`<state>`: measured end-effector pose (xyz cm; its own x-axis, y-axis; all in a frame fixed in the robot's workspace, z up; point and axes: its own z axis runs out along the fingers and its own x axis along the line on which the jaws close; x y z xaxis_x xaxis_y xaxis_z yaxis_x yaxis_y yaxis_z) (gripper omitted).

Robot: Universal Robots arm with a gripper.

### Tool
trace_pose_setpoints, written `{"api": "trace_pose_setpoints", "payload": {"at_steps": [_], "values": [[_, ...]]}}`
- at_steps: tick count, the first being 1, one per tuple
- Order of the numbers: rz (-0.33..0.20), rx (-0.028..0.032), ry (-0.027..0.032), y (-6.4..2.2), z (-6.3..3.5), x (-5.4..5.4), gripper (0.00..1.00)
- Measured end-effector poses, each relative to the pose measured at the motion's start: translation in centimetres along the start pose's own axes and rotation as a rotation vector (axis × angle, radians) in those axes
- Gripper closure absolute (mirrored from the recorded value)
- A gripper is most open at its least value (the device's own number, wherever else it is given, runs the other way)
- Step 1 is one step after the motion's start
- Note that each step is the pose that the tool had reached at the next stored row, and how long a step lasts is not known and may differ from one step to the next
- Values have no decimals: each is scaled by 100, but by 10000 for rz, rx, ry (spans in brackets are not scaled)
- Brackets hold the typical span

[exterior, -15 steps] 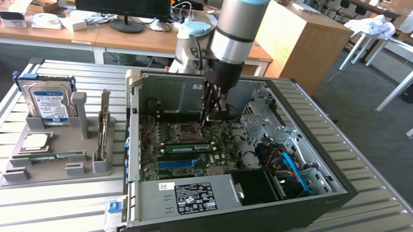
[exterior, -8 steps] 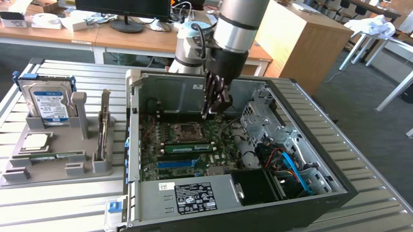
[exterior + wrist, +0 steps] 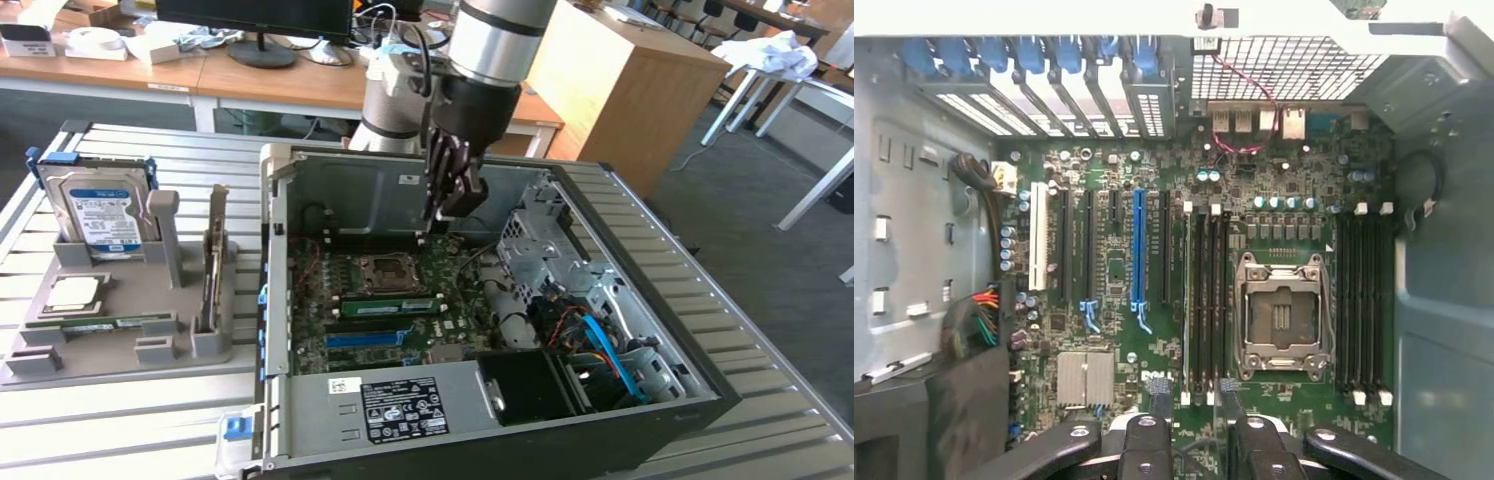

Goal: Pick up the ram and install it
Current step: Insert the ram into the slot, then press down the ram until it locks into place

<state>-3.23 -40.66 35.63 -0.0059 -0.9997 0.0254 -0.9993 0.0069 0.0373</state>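
Note:
The ram [image 3: 107,322] is a slim green stick lying flat in a slot of the grey fixture [image 3: 94,355], at the exterior view's left, outside the computer case [image 3: 694,330]. My gripper [image 3: 454,210] hangs over the open case, above the rear part of the motherboard [image 3: 334,300] and well apart from the ram. In the wrist view the gripper [image 3: 1197,435] looks straight down on the motherboard [image 3: 1114,290], and its black fingers [image 3: 1146,440] stand open with nothing between them. The black memory slots [image 3: 1206,300] run beside the CPU socket [image 3: 1284,315].
A second green stick [image 3: 387,305] sits on the motherboard below the CPU socket [image 3: 384,270], with a blue slot [image 3: 367,338] beside it. The fixture also carries a hard drive [image 3: 96,205], a CPU [image 3: 74,292] and an upright card [image 3: 214,265]. Cables [image 3: 594,335] fill the case's right side.

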Motion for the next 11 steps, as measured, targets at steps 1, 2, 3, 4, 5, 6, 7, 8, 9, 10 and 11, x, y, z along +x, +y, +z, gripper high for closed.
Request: {"api": "trace_pose_setpoints", "payload": {"at_steps": [1, 2, 3, 4, 5, 6, 7, 8, 9, 10, 11], "values": [[0, 2, -1, 0, -10, 0, 69], [-1, 3, -2, 0, -10, 0, 69], [-1, 3, -2, 0, -10, 0, 69], [0, 2, 0, 0, -11, 0, 69], [-1, 3, 0, 0, -11, 0, 69], [-1, 3, -1, 0, -11, 0, 69], [0, 3, -1, 0, -11, 0, 69], [0, 3, -1, 0, -11, 0, 69], [0, 3, -1, 0, -10, 0, 69], [-1, 3, -1, 0, -11, 0, 69], [-1, 3, 0, 0, -11, 0, 69]]}}
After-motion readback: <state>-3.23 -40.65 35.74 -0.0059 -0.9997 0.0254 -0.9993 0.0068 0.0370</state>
